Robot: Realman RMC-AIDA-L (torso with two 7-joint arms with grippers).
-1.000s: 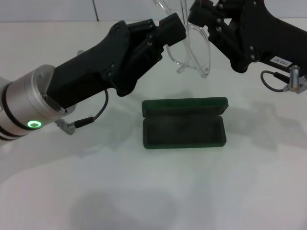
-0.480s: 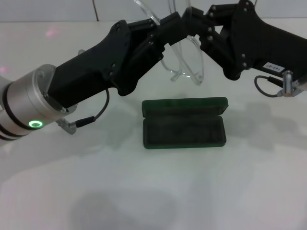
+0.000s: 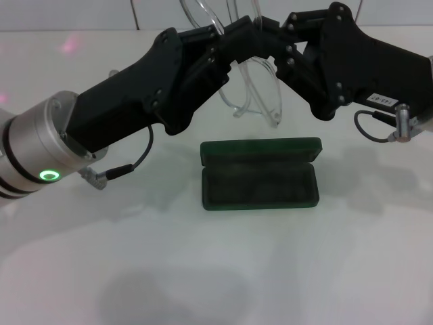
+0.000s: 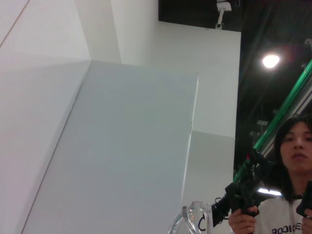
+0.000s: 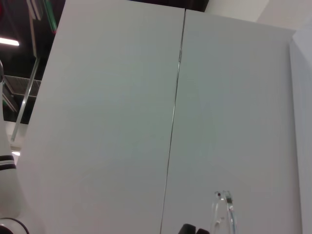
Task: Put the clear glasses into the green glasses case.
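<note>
The clear glasses [image 3: 262,95] hang in the air above and behind the green glasses case [image 3: 259,184], lenses down and clear arms pointing up. My left gripper [image 3: 238,42] reaches in from the lower left and my right gripper [image 3: 276,42] from the right. Their tips meet at the top of the frame, and both look shut on the glasses. The case lies open on the white table, with its lid [image 3: 260,149] tipped back and its dark lining bare. A clear piece of the glasses [image 4: 194,220] shows in the left wrist view, and the glasses [image 5: 223,209] also show in the right wrist view.
A white wall stands behind the table [image 3: 216,271]. A grey cable [image 3: 379,128] loops under the right arm and another cable [image 3: 128,166] hangs under the left arm. A person [image 4: 292,161] holding hand controllers shows in the left wrist view.
The right gripper has moved left until it meets the left gripper. The glasses swung left with it, their arms tilting further left. The left arm and the case stayed put.
</note>
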